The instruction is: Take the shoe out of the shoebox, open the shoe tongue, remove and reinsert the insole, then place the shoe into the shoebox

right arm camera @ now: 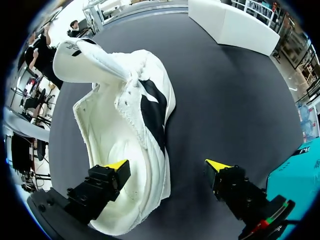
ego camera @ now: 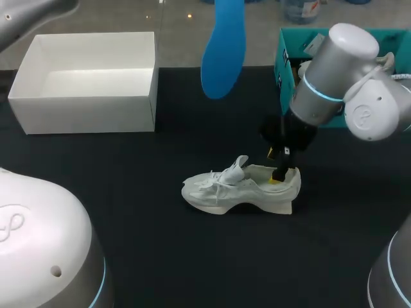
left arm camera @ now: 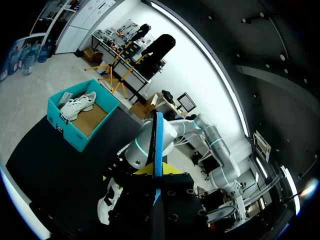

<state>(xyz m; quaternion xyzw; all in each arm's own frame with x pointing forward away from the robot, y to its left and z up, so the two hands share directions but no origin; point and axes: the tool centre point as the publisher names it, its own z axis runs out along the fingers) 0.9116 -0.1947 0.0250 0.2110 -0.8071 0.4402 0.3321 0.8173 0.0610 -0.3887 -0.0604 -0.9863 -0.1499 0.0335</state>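
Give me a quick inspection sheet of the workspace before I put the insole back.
Surface: black table, shoe and boxes on it.
Job's things: white shoe upright on its sole mid-table, tongue lifted; white shoebox open at far left, nothing visible inside; blue insole out of the shoe, held aloft.
Second shoebox: teal box at far right, second shoe inside.
Grippers: left gripper shut on the insole; right gripper open at the heel, one finger inside the shoe, the other outside.
Cables: a white one at the right arm's wrist.
Surroundings: nothing seen reaching over the table.
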